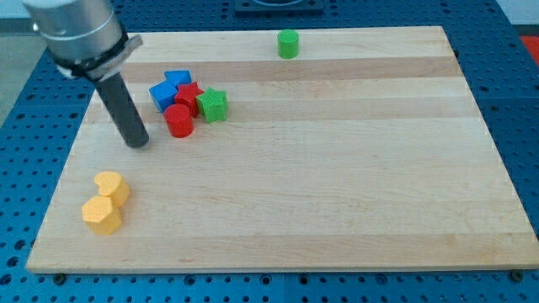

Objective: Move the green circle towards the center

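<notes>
**Green circle sits at the far edge, rod down near the left side**

A wooden board (337,185) fills most of the view, lying on a blue perforated surface (518,101). Over the board's top left corner hangs the arm (76,34), grey and bulky, with its dark rod slanting down to the wood. There are no fingers to spread or pinch here, only that plain rod; my tip (139,143) rests on the board near the left edge, just left of a huddle of blocks and apart from them.

That huddle lies in the upper left part of the board: two blue blocks (170,88) pressed together, a red star (189,94) against them, a red cylinder (178,120) just below it, and a green star (213,104) on the huddle's right side, touching the red star.

Near the bottom left corner two yellow blocks touch, a heart shape (111,187) above and a hexagon (102,215) below.

The green circle (288,43) stands alone at the top edge, a little right of its middle, well apart from my tip and from every other block.
</notes>
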### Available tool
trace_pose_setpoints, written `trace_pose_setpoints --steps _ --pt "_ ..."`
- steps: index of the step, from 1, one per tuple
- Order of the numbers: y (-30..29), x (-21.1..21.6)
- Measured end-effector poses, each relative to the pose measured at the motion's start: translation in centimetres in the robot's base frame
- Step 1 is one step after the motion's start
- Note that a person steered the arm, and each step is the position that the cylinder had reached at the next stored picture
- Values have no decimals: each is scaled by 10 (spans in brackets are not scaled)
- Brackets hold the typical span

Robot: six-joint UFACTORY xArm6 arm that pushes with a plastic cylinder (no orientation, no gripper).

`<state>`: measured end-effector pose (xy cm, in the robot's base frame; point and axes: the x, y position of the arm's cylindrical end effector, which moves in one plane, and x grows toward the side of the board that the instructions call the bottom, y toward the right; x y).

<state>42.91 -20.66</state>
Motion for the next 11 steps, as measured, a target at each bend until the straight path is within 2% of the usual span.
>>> trace_pose_setpoints --steps 1,2,3,4,8,9,11 --pt "7 -39" --pt "35 -59" --pt "66 -57" --pt "72 -39" --pt "26 -9" --pt "-3 -9" --pt "3 -3"
